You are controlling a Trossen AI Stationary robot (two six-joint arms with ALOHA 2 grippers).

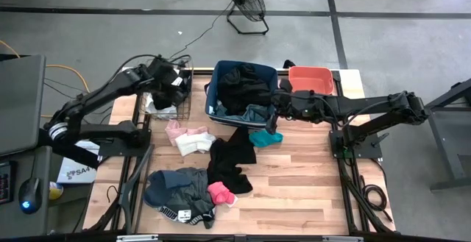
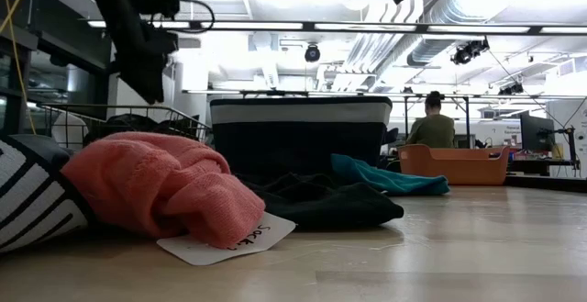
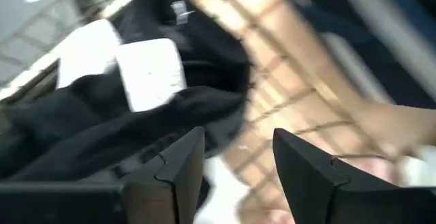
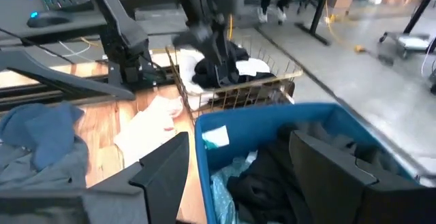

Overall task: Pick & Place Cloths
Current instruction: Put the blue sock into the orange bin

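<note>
Nearest the table's front edge lie the cloths I have not dealt with: a grey pile (image 1: 180,187) with a bright pink piece (image 1: 221,193) just beside it, then a black garment (image 1: 232,161) toward the middle, and pale pink and white pieces (image 1: 188,137) and a teal one (image 1: 265,137) closer to the back. They lie loose because they wait their turn.

Farther back, my right gripper (image 1: 274,115) hangs over the near rim of the blue bin (image 1: 213,87), fingers spread and holding nothing. I judge it sits there because the bin is where dark clothes go; black fabric (image 1: 246,84) already fills it.

At the back left corner my left gripper (image 1: 176,80) is above the wire basket (image 1: 184,106), its fingers (image 3: 180,166) parted with bare gap between them, apparently released over the black and white cloth (image 3: 146,71) lying in the basket.

The overhead view gives the layout and the basket's contents; my left wrist camera shows those up close. The table-level view shows a paper tag (image 2: 225,242) under the pink piece, which the overhead view does not clearly show. The orange tub (image 1: 310,79) stands in the back right corner.
</note>
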